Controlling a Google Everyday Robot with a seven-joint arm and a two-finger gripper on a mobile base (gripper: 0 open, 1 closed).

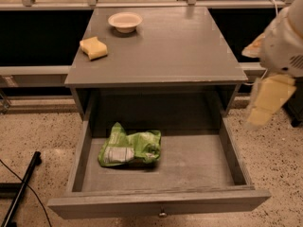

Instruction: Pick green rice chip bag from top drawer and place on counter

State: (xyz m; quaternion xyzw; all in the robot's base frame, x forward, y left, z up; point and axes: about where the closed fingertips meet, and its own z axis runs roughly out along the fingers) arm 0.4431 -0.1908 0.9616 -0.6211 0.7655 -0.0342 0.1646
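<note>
The green rice chip bag [130, 149] lies crumpled in the left half of the open top drawer [199, 167], with its white label panel facing front-left. The drawer is pulled fully out, and its small knob [162, 214] is at the front centre. The grey counter [175, 46] is above it. My gripper [266, 102] hangs from the white arm [284, 41] at the right edge of the view. It is outside the drawer's right wall, above floor level and well to the right of the bag. It holds nothing that I can see.
A yellow sponge [93, 48] sits on the counter's left side. A white bowl [125, 21] stands at the counter's back left. A black pole [21, 186] lies on the speckled floor at the lower left. A rail [142, 4] runs behind the cabinet.
</note>
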